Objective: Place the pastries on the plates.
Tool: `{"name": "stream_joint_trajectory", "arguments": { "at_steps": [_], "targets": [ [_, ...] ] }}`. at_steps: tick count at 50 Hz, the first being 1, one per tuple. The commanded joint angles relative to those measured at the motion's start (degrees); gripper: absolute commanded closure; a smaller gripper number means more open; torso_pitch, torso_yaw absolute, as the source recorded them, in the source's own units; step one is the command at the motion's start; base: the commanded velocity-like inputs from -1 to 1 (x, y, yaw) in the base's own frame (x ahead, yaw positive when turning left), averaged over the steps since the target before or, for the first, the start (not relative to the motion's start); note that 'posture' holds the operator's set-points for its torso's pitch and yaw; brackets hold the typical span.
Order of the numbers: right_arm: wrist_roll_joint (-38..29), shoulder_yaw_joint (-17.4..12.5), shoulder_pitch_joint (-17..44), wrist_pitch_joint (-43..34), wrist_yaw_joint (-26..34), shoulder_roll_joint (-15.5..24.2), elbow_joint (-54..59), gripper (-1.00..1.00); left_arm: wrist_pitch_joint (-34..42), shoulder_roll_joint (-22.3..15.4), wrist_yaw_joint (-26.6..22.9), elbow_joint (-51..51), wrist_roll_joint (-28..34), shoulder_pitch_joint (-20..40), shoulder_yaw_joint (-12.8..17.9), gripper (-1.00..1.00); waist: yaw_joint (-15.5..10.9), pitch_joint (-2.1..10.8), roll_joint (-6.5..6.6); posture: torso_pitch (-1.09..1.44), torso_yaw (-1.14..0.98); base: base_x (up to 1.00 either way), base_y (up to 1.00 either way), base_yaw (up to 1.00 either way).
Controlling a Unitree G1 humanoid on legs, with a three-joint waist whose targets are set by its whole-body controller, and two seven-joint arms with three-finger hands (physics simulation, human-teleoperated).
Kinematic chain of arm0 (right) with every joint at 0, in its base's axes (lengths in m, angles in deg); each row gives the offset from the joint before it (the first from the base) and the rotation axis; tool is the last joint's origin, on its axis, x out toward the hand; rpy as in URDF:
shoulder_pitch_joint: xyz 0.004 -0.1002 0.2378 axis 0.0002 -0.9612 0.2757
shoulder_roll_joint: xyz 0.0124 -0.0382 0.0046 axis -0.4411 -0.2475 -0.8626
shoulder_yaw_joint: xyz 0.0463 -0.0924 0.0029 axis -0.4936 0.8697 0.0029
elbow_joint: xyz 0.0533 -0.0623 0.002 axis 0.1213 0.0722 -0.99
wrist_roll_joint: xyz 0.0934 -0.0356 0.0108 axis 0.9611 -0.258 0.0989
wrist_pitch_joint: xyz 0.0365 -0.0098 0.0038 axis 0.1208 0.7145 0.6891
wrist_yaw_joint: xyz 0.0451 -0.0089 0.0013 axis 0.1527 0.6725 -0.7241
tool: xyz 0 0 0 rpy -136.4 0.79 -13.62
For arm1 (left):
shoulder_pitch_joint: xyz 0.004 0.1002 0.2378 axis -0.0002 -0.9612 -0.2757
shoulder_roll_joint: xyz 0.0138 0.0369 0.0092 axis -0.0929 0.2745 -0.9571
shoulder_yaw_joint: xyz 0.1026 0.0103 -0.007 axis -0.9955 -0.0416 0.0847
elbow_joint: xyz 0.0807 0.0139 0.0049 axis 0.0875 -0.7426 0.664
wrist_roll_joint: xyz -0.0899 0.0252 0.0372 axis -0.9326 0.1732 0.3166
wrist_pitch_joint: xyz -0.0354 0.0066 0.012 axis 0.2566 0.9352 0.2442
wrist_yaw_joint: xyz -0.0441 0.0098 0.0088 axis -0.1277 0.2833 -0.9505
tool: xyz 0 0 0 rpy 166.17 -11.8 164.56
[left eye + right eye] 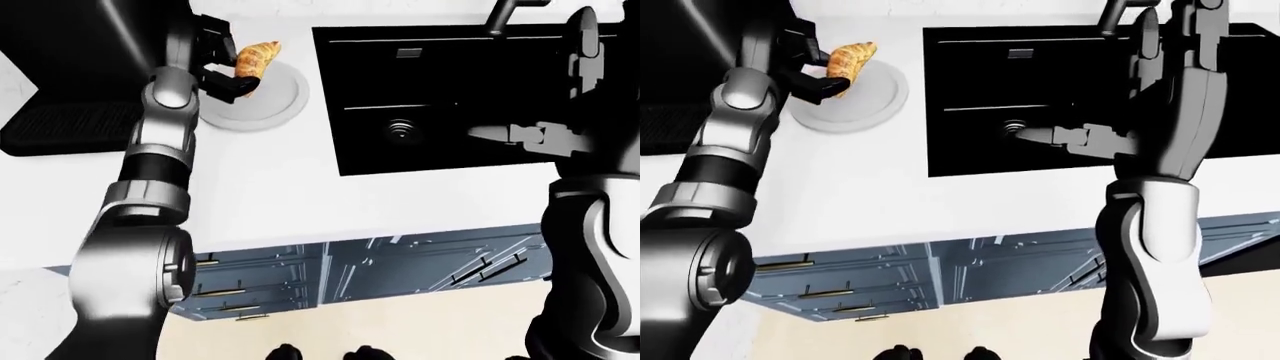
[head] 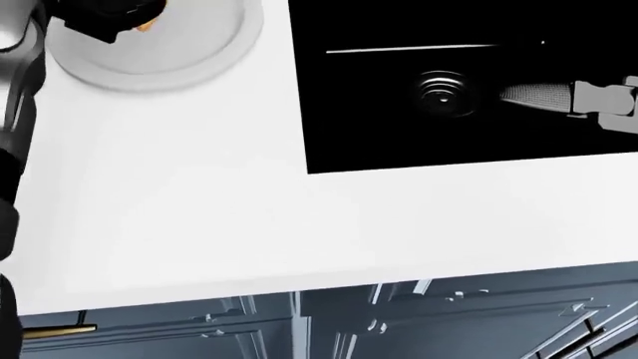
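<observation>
white counter [image 1: 270,187] runs across the left-eye view, with a black sink [image 1: 440,90] set into it at upper right; drain [image 1: 403,130] visible in the basin, part of a faucet [image 1: 505,11] at the top edge. a dark appliance [image 1: 70,67] fills the upper left, just beside the left arm. grey-blue cabinet fronts [image 1: 380,262] with handles sit below the counter edge. nothing stands between the plate and the sink.

1 croissant [image 1: 255,58] is in view, held over the upper-left part of a round white plate [image 1: 275,101] that lies on the counter just left of the sink. cannot tell whether the pastry touches the plate.

left hand [image 1: 225,64]: fingers closed round the croissant, dark fingers wrapping its lower end; arm reaches up the left side of the view, nearly straight.

right hand [image 1: 1065,137]: hovers over the sink basin near the drain, fingers extended toward view-left, holding nothing; forearm upright at the right.
</observation>
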State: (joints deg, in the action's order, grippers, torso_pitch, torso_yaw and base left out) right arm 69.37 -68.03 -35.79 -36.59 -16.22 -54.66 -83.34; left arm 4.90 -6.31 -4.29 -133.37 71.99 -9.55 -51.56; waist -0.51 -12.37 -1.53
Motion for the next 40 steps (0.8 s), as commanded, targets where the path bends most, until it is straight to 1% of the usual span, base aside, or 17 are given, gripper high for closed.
{"name": "stream_joint_trajectory", "arguments": {
  "at_steps": [1,5,14,17,21,35,37,38,40],
  "targets": [
    [-0.07,-0.62,1.54,0.94,-0.11,0.85,-1.65,-1.0,-4.25,-0.77,1.54,0.71,0.61,3.07,0.47,1.0,0.0,2.35,0.06,0.33,0.0,0.0,0.0,0.0],
    [0.1,-0.96,1.13,0.35,-0.08,1.11,-2.26,-1.0,-6.0,-0.64,2.46,-3.38,2.12,3.76,0.13,1.0,0.06,2.4,0.01,0.33,0.0,0.0,0.0,0.0],
    [-0.04,-1.09,0.74,0.28,0.07,1.11,-2.57,-1.0,-6.81,-0.33,3.93,-6.57,5.57,4.03,-0.62,1.0,0.17,2.51,0.04,0.33,0.0,0.0,0.0,0.0],
    [-0.64,-0.58,0.62,0.66,0.13,0.93,-2.24,-1.0,-6.93,0.03,4.1,-7.22,6.83,3.96,-0.85,1.0,0.22,2.59,0.11,0.33,0.0,0.0,0.0,0.0],
    [-0.71,-0.79,0.38,0.75,0.28,0.71,-2.31,-1.0,-6.95,0.28,3.84,-7.5,8.28,3.67,-0.99,1.0,0.24,2.69,0.15,0.33,0.0,0.0,0.0,0.0],
    [-0.84,-0.94,0.09,1.38,0.47,0.43,-1.91,-1.0,-6.51,-0.02,3.26,-7.72,9.61,4.45,-0.64,1.0,0.26,2.68,0.12,0.33,0.0,0.0,0.0,0.0],
    [-0.79,-1.0,0.05,1.34,0.53,0.52,-1.95,-1.0,-6.4,-0.03,3.29,-7.59,9.62,4.56,-0.52,0.91,0.27,2.7,0.13,0.33,0.0,0.0,0.0,0.0],
    [-0.72,-1.06,0.04,1.26,0.57,0.59,-2.02,-1.0,-6.29,-0.03,3.22,-7.7,9.73,4.44,-0.58,0.73,0.26,2.71,0.14,0.33,0.0,0.0,0.0,0.0],
    [-0.38,-1.46,0.17,0.85,0.53,0.84,-2.35,-1.0,-6.29,0.03,3.12,-7.66,9.82,4.4,-0.59,0.6,0.23,2.72,0.13,0.33,0.0,0.0,0.0,0.0]
  ]
}}
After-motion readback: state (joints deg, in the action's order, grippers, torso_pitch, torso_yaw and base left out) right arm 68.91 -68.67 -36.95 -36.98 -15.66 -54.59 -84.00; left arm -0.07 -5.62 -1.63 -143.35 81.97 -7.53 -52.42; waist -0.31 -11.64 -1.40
